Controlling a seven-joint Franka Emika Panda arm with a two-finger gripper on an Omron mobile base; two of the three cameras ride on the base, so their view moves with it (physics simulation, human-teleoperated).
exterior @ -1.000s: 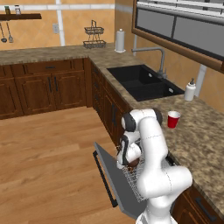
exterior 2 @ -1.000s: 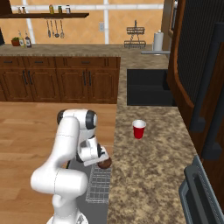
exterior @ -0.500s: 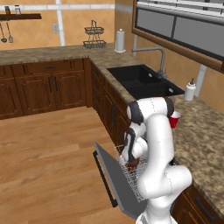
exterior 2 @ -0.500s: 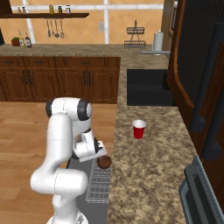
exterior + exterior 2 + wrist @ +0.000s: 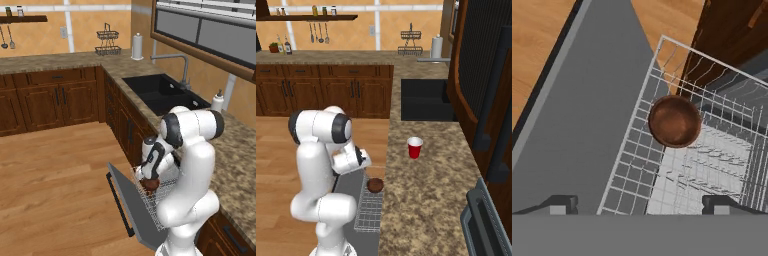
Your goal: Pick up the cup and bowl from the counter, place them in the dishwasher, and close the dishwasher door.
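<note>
Bowl (image 5: 674,121) sits near the rack (image 5: 712,165) corner below the open, empty claw (image 5: 639,204).

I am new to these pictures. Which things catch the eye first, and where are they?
The white arm bends low over the open dishwasher door, where the brown bowl lies in the white rack, the open gripper above it. The red cup stands alone on the counter, near the sink.

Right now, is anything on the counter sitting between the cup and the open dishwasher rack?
Nothing visible does. The cup stands alone on the counter, with bare granite between it and the rack beyond the edge.
</note>
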